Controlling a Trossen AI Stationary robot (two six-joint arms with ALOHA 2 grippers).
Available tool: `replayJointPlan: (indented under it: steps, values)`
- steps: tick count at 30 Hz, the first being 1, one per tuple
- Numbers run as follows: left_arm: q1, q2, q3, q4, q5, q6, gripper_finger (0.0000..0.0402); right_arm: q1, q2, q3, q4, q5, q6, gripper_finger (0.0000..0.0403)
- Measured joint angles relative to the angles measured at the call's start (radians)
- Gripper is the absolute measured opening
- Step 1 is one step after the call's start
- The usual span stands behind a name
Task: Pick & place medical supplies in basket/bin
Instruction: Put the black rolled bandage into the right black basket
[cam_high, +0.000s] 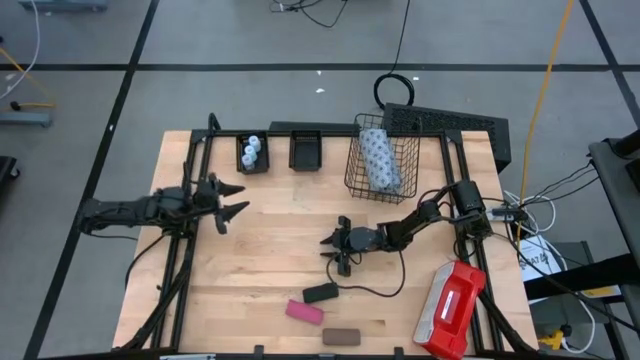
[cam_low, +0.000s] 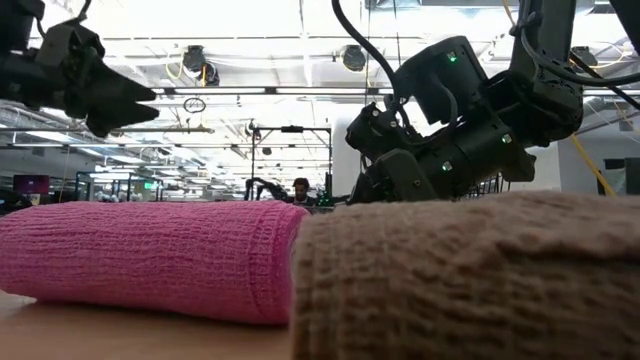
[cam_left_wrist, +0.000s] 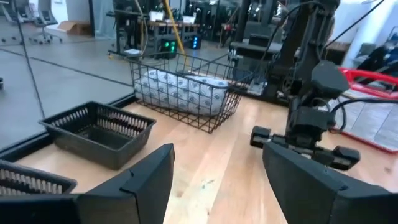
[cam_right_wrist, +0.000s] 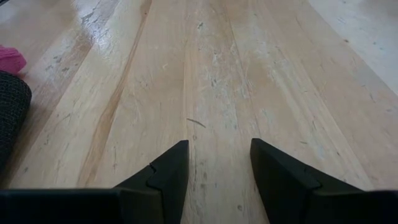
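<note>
The black block is lying on the table with its long axis running roughly across the table, slightly tilted, and it is sitting just toward the front edge from the right gripper. You are looking at a short reach: the black block is near the right gripper and well apart from the left gripper, so the right arm is the nearer one. The pink block is lying just beyond the black block, and the brown block beyond that, nearest the front edge. The right gripper's fingers are standing parted and holding nothing; the left gripper's fingers are spread wide, also empty. The wire basket, already holding the dotted pack, is standing far behind the black block.
</note>
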Motion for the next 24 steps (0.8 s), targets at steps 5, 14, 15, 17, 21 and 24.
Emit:
replayJointPlan:
  steps: [5,14,15,17,21,24]
  values:
    - [0.000,0.000,-0.021,0.076,0.059,0.023,0.0255,0.001,0.000,0.000,0.004,0.000,0.000,0.0160]
    - [0.000,0.007,-0.054,0.160,0.129,0.088,0.0255,0.003,0.000,0.000,0.013,-0.002,-0.007,0.0161]
    - [0.000,0.007,-0.054,0.158,0.141,0.092,0.0255,0.003,0.000,0.000,0.013,-0.004,-0.008,0.0160]
    - [0.000,0.007,-0.054,0.156,0.145,0.097,0.0255,0.002,0.000,0.000,0.018,-0.025,-0.008,0.0158]
    - [0.000,0.007,-0.054,0.154,0.138,0.100,0.0255,0.012,-0.018,-0.002,0.016,-0.062,-0.010,0.0156]
    - [0.000,0.007,-0.054,0.154,0.136,0.077,0.0255,0.037,-0.058,-0.004,0.004,-0.083,-0.054,0.0156]
